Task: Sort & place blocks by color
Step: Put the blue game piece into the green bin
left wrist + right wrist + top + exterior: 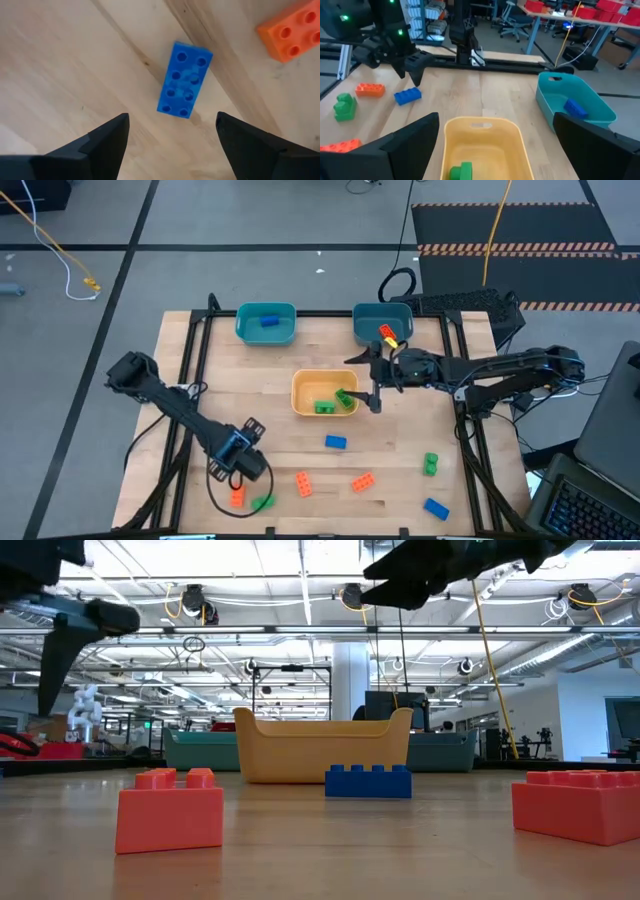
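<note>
Left gripper [170, 145] fingers spread, empty, hovering over blue block [184, 80] lying on desk [60, 65] at frame centre, just ahead between them, long axis running upper right to lower left. Right gripper [495, 145] also spread, over yellow bin [485, 142].

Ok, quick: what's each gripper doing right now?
Left gripper: open, empty, above a blue block.
Right gripper: open, empty, over the yellow bin.
</note>
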